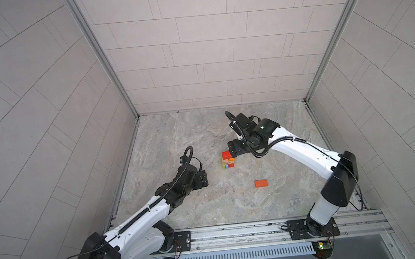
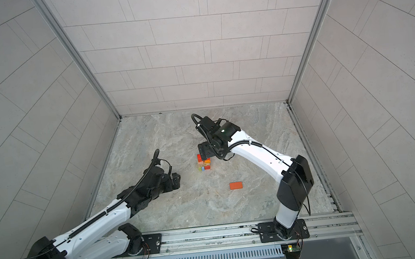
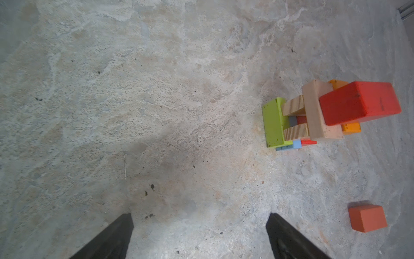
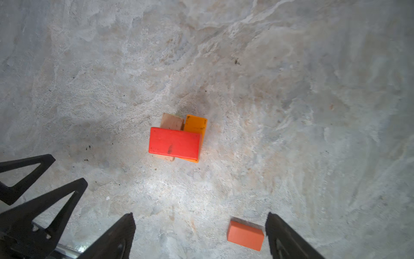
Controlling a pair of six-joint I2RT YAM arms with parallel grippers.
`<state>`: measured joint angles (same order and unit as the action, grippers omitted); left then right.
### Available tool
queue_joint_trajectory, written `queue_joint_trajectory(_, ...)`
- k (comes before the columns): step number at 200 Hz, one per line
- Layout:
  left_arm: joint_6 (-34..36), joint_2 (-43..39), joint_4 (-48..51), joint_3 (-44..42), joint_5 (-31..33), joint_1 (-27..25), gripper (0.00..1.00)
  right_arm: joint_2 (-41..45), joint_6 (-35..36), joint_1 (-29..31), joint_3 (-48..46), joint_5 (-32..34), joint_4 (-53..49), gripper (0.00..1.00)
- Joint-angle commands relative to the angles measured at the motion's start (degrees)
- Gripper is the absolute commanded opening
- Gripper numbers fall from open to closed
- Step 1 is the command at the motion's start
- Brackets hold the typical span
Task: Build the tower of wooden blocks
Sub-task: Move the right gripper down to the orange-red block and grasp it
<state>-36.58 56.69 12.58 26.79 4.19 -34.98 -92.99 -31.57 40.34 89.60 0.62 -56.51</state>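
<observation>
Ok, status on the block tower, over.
Left gripper open, empty. Right gripper open, hovering by tower, red block on top. One orange-red block loose on table, nothing around it.

We had a mottled grey-beige, stone-look tabletop (image 1: pixel 177 143), and just two things sat on it. The tower (image 1: pixel 228 160) stood near the middle, its green plank (image 3: pixel 274 123), blue plank (image 3: pixel 296 144) and red plank (image 3: pixel 308 142) down on the surface. A loose orange-red block (image 1: pixel 261 183) lay flat, apart, toward the near edge.
</observation>
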Motion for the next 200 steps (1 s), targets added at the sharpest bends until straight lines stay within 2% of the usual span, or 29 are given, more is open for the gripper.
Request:
queue_joint_trajectory(1,0.15,1.34,3.3,3.02,0.64,-1.99,1.0,4.11,0.5,-0.67,-7.27,4.19,0.14,0.9)
queue_joint_trajectory(45,-2.05,6.99,1.09,3.59,2.84,-6.85,1.0,12.32,-2.81,-1.97,-26.86,3.79,10.0,0.87)
queue_joint_trajectory(86,-3.47,15.06,-3.8,2.03,1.82,-8.79,1.0,13.7,-6.85,-2.72,-37.48,0.77,17.95,0.81)
queue_joint_trajectory(148,-3.19,18.04,-7.04,1.59,1.71,-8.74,1.0,9.35,-8.48,-2.69,-43.3,-1.23,24.97,0.79)
queue_joint_trajectory(200,-2.83,19.28,-8.39,1.78,1.27,-8.83,1.0,6.17,-8.85,-2.66,-43.79,-0.36,25.36,0.75)
